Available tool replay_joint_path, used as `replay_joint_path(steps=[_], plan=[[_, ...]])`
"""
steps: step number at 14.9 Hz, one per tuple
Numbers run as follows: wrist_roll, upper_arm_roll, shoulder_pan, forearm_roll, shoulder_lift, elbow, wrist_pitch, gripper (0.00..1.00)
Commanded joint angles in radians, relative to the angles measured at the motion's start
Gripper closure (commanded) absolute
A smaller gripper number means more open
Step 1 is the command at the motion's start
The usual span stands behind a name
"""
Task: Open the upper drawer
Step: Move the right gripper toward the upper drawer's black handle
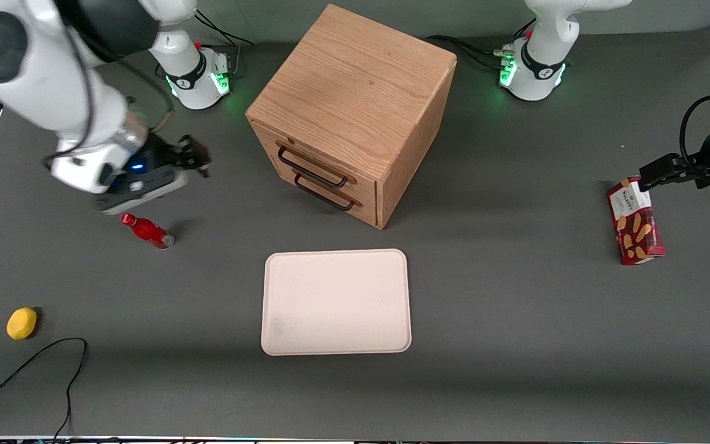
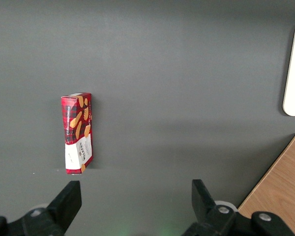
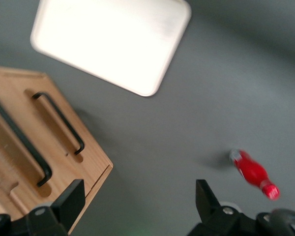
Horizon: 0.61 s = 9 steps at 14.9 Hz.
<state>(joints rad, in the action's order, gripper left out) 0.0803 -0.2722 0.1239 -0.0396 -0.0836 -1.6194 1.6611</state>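
Observation:
The oak cabinet (image 1: 355, 92) stands mid-table, a little farther from the front camera than the tray. Its upper drawer (image 1: 298, 155) is shut, with its black bar handle (image 1: 313, 166) above the lower drawer's handle (image 1: 325, 193). My right gripper (image 1: 199, 161) is open and empty, in front of the drawers toward the working arm's end, clearly apart from the handles. In the right wrist view the upper handle (image 3: 20, 141) and the lower handle (image 3: 59, 123) both show, with the gripper (image 3: 137, 196) over bare table beside the cabinet's lower front corner.
A red bottle (image 1: 147, 230) lies on the table just nearer the camera than the gripper and also shows in the right wrist view (image 3: 253, 172). A white tray (image 1: 335, 302) lies nearer the camera than the cabinet. A yellow lemon (image 1: 21, 323), a cable (image 1: 40, 364) and a biscuit box (image 1: 635, 222) lie farther off.

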Motion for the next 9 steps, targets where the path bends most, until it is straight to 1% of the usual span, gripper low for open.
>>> replay_joint_path(steps=[1, 3, 5, 6, 7, 8, 9], plan=[[0.072, -0.076, -0.01, -0.003, -0.036, 0.019, 0.017, 0.0], [0.075, -0.146, -0.01, -0.003, -0.042, 0.018, 0.034, 0.0], [0.079, -0.192, -0.007, -0.014, -0.07, 0.018, 0.074, 0.0], [0.081, -0.209, -0.007, -0.055, -0.085, 0.018, 0.075, 0.0], [0.102, -0.211, -0.006, -0.112, -0.1, 0.015, 0.075, 0.0], [0.157, -0.209, -0.006, -0.167, -0.111, 0.009, 0.075, 0.0], [0.238, -0.209, -0.006, -0.187, -0.123, 0.004, 0.075, 0.0]])
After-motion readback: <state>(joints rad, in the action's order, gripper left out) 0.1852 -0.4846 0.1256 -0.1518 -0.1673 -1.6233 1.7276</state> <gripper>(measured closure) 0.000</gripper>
